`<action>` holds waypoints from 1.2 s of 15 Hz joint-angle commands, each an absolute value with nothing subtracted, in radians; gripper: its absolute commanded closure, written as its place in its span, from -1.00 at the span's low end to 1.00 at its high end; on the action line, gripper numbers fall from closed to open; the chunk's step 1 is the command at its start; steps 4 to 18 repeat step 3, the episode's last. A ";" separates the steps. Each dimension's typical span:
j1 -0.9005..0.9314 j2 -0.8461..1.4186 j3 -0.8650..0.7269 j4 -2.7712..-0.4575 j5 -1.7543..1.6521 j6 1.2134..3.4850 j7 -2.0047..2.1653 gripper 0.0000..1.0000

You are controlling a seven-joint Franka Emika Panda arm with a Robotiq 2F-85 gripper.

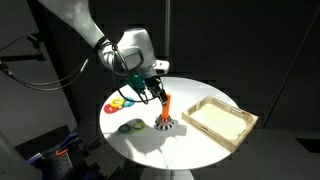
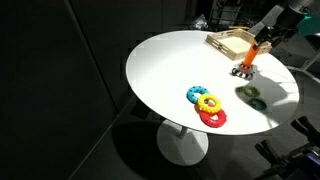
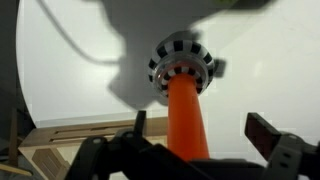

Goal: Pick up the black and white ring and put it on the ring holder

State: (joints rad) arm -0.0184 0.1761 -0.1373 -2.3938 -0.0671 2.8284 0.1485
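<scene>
The black and white ring (image 3: 183, 50) lies around the foot of the orange ring holder (image 3: 184, 112), flat on the white table. It shows in both exterior views (image 1: 164, 125) (image 2: 242, 71) at the base of the ring holder (image 1: 167, 107) (image 2: 251, 58). My gripper (image 3: 200, 130) is open and holds nothing. Its two dark fingers stand on either side of the peg's upper part. In both exterior views the gripper (image 1: 158, 92) (image 2: 266, 40) hangs at the peg's top.
A shallow wooden tray (image 1: 218, 119) (image 2: 228, 42) (image 3: 55, 135) lies beside the peg. A green ring (image 1: 130, 126) (image 2: 250, 94) lies on the round white table (image 1: 200, 145). A cluster of blue, yellow and red rings (image 1: 120, 102) (image 2: 206, 104) lies farther off.
</scene>
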 commanded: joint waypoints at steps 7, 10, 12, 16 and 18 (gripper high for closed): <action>-0.033 0.175 -0.114 -2.392 -0.030 2.801 0.132 -1.00; -0.033 0.175 -0.114 -2.392 -0.030 2.801 0.132 -1.00; -0.033 0.175 -0.114 -2.392 -0.030 2.801 0.132 -1.00; -0.033 0.175 -0.114 -2.392 -0.030 2.801 0.132 -1.00; -0.033 0.175 -0.114 -2.392 -0.030 2.801 0.132 -1.00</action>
